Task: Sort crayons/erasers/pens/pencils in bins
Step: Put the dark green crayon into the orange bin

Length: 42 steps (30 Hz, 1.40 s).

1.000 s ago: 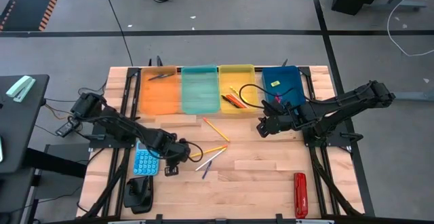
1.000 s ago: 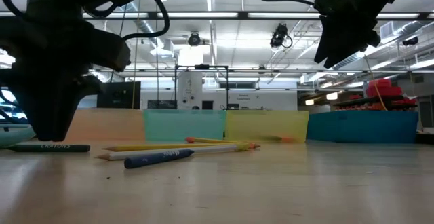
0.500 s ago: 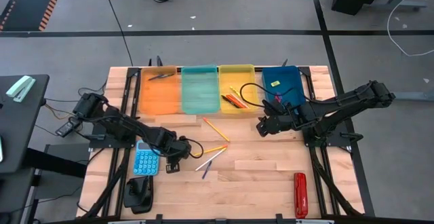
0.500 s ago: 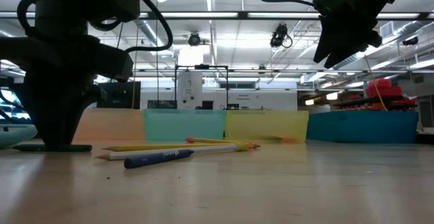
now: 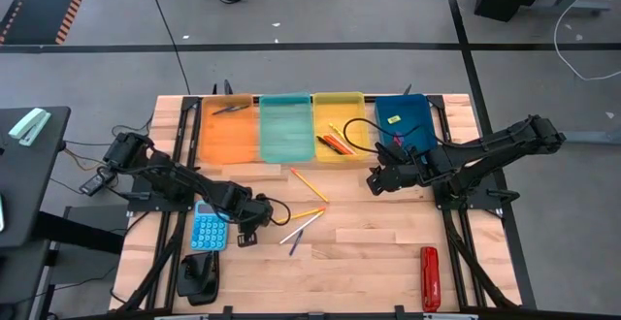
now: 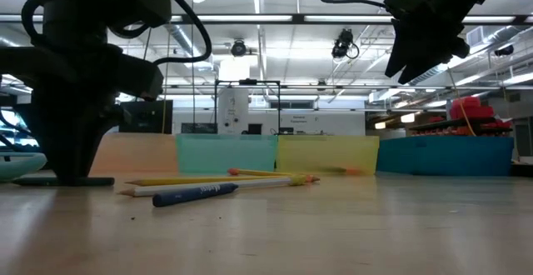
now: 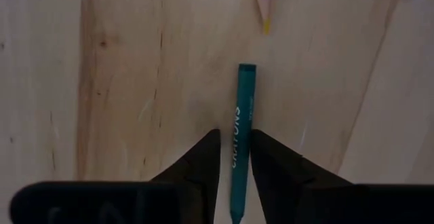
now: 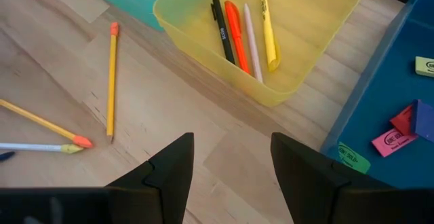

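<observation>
L gripper [image 7: 234,157], lower left of high view: fingers nearly closed astride thin teal crayon [image 7: 239,125] on light wooden table [image 7: 135,81]. R gripper [image 8: 230,157] wide open, empty, mid-right.

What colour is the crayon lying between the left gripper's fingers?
The crayon is dark teal with lettering along its side, clearest in the left wrist view.

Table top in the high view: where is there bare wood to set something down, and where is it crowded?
Bare wood lies between the loose pencils and the red tool, along the near edge. The teal bin looks empty. It is crowded near the left hand, closing around a teal crayon beside the calculator.
</observation>
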Available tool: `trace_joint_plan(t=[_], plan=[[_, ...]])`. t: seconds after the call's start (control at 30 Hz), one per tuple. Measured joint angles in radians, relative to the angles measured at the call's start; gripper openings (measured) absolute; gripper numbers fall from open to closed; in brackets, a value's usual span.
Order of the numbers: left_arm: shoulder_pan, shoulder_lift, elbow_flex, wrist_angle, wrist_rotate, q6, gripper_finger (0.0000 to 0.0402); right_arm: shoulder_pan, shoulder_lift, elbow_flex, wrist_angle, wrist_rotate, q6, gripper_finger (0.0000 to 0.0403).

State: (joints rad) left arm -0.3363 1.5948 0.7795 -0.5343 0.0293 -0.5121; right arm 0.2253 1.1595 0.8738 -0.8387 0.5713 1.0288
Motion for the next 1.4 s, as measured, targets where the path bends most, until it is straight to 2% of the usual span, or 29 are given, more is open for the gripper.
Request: trace_joint_plan(t=[0.6, 1.0, 1.17, 1.4], plan=[[0.063, 0.001, -0.002, 0.004, 0.08, 0.026, 0.0038, 0.0, 0.0, 0.0, 0.0, 0.0, -0.008, 0.0205], [0.131, -0.018, 0.031, -0.02, 0.118, 0.028, 0.0046, 0.0, 0.0, 0.0, -0.001, 0.011, -0.013, 0.0205], [0.169, -0.033, 0.081, -0.108, 0.12, 0.08, 0.0037, 0.0, 0.0, 0.0, -0.001, 0.021, -0.023, 0.0205], [0.277, -0.114, 0.112, -0.326, 0.102, 0.239, 0.005, -0.001, 0.0, 0.0, -0.001, 0.033, -0.018, 0.0205]])
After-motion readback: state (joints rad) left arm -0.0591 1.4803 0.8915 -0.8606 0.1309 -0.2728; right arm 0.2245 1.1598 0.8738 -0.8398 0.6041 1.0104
